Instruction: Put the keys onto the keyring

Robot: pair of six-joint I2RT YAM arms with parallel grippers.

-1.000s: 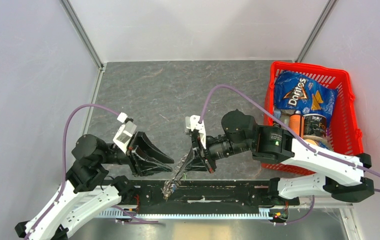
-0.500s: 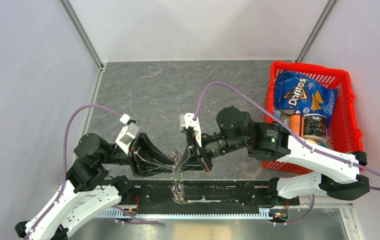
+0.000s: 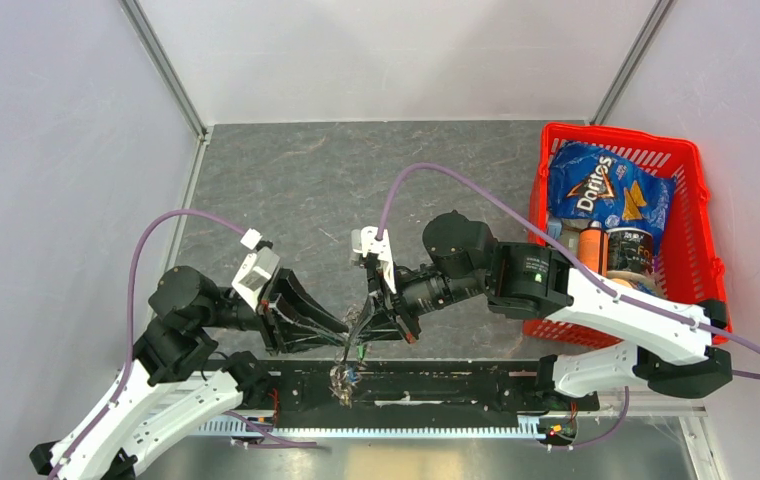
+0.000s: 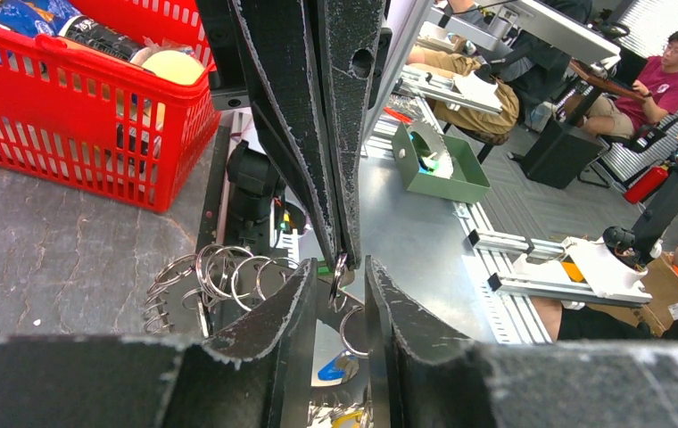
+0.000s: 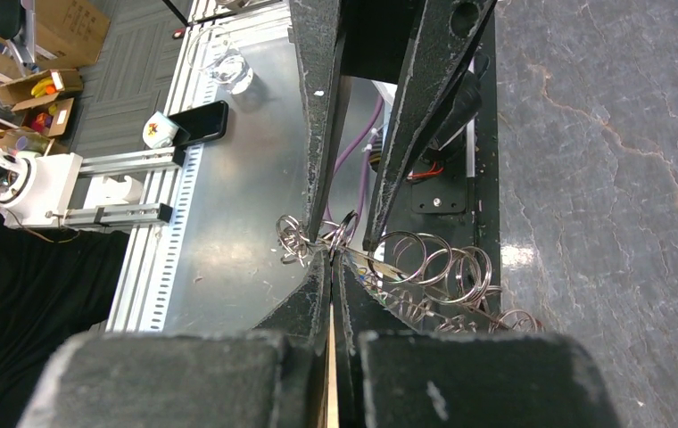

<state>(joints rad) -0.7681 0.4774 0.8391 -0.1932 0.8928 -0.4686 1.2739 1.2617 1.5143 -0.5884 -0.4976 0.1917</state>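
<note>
Two grippers meet tip to tip at lower centre of the top view. The left gripper [image 3: 344, 336] has its jaws narrow but apart, straddling a single loop and not yet clamped. Just right of it, the right gripper [image 3: 360, 338] is pinched tight on the keyring [image 3: 341, 378], a bunch of silver loops dangling below both tips over the black base rail [image 3: 436, 385]. The green speck [image 3: 361, 352] under the tips may be a key, too small to tell. The loop stands edge-on between the left fingers.
</note>
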